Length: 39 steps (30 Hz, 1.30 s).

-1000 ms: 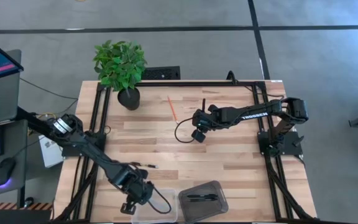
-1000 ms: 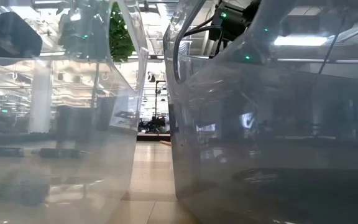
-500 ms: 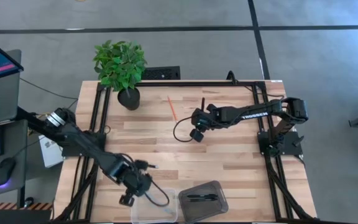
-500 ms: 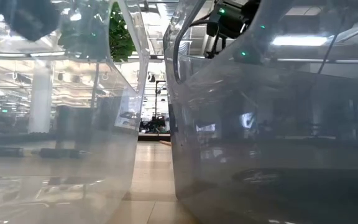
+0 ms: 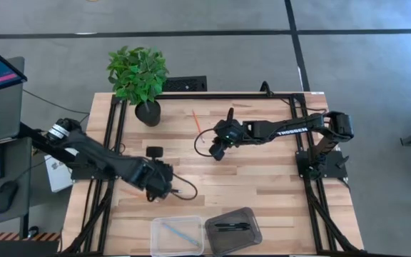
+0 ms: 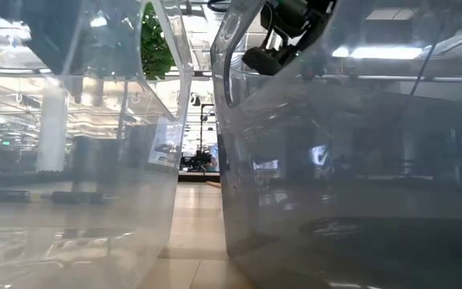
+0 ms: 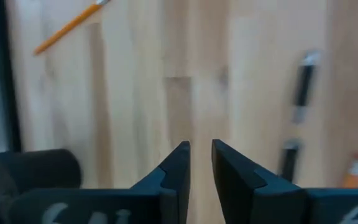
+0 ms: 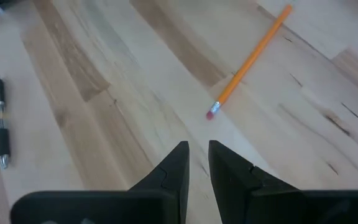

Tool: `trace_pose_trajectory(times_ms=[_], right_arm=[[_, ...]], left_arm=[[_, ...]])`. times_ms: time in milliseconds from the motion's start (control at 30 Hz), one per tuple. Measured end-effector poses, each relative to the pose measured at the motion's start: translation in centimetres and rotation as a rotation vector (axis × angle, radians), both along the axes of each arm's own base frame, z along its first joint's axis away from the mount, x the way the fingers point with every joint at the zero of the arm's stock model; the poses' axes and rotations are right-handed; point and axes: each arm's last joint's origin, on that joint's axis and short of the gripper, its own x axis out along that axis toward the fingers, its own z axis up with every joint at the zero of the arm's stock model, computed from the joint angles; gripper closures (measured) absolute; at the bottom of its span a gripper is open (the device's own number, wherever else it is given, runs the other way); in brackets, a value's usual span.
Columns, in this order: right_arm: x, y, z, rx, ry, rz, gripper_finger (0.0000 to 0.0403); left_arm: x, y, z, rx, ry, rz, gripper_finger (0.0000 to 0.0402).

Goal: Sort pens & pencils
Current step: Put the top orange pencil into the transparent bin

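the right gripper [image 5: 215, 152], fingers nearly pressed together and empty, hovers beside the thin orange pencil [image 5: 198, 123], right of the potted green plant [image 5: 138, 77]. to pick it up, the fingers must spread first. the left gripper [image 7: 200, 163], narrowly parted, holds nothing.

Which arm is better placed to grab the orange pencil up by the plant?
The right. Its gripper hovers just beside the orange pencil, which lies right ahead of its fingers in the right wrist view. The left gripper sits nearer the two bins, farther from that pencil.
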Motion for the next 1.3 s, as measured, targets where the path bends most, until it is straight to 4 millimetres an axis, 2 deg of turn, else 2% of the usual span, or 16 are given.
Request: trace_pose_trajectory(times_ms=[200,333,433,567,700,800,967,1100,1267,1300], right_arm=[[0.0,0.0,0.0,0.0,0.004,0.005,0.032],[0.0,0.0,0.0,-0.001,0.004,0.005,0.0308],[0.0,-0.1,0.0,-0.001,0.004,0.003,0.028],[0.0,-0.3,0.0,-0.039,0.013,0.043,0.0218],[0.4,-0.4,0.4,-0.076,-0.033,0.07,0.0161],[0.8,-0.5,0.8,-0.096,-0.094,0.076,0.014],[1.0,-0.4,1.0,-0.172,-0.096,0.155,0.0133],[1.0,-0.7,1.1,-0.133,-0.113,0.108,0.0133],[1.3,-1.6,-0.9,-0.096,-0.055,0.058,0.0133],[1.9,-1.8,-1.1,-0.089,-0.065,0.044,0.0133]], left_arm=[[-0.4,2.5,-2.9,0.091,0.058,0.07,0.031],[-0.7,4.1,-5.5,0.091,0.073,0.087,0.0271],[-0.4,4.9,-7.5,0.053,0.024,0.04,0.0237],[0.0,5.9,-9.3,-0.011,-0.036,-0.027,0.0206],[-0.2,7.1,-9.6,-0.095,-0.068,-0.057,0.0195],[-0.5,8.2,-9.4,-0.143,-0.155,-0.07,0.0193],[-1.9,9.6,-8.3,-0.175,-0.344,-0.062,0.0193],[-3.3,10.2,-7.6,-0.221,-0.487,-0.053,0.0193],[-4.8,10.4,-6.9,-0.219,-0.634,-0.058,0.0193],[-5.0,10.4,-6.8,-0.218,-0.657,-0.06,0.0193]])
